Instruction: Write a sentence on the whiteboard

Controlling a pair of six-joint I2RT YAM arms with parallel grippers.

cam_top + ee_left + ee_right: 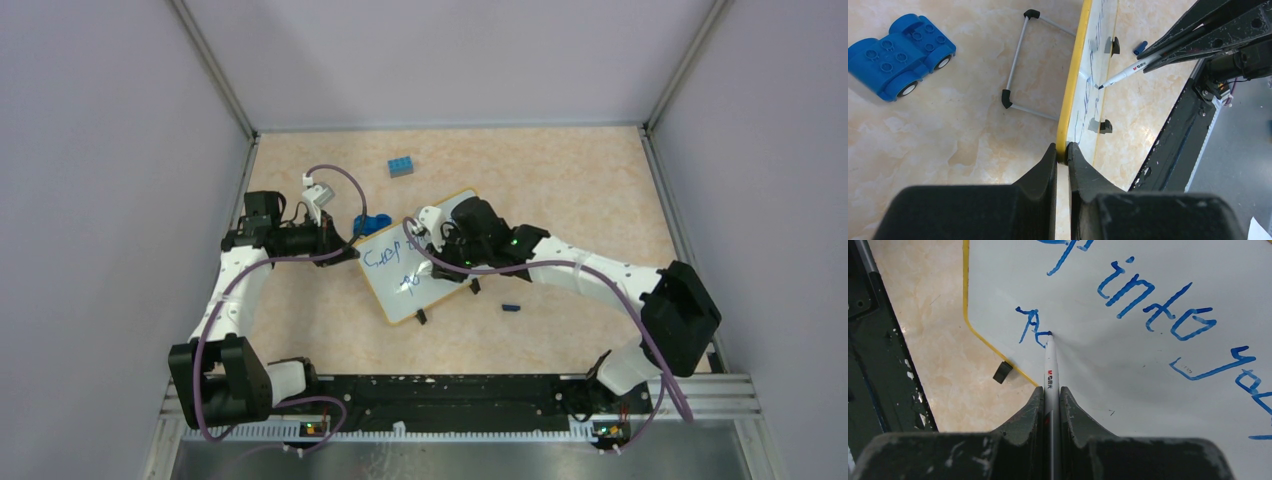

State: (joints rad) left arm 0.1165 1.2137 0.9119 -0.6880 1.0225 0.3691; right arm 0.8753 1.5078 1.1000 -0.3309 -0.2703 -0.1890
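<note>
I see the counter (560, 180) with the whiteboard (395, 285) at its middle, long axis running left to far-right. My left fingers (1043, 170) pinch its yellow rim. The sentence (1153, 310) includes "into". My right fingers (1030, 410) grip an M&G marker (1051, 365), tip touching the board.

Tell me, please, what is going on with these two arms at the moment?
The two arms are writing on the whiteboard together. The left gripper is clamped on the board's yellow rim, while the right gripper holds a marker with its tip on the white surface. The sentence in blue is partly written: one line is there and a second is just begun. A blue toy car and a blue brick lie nearby, untouched.
</note>
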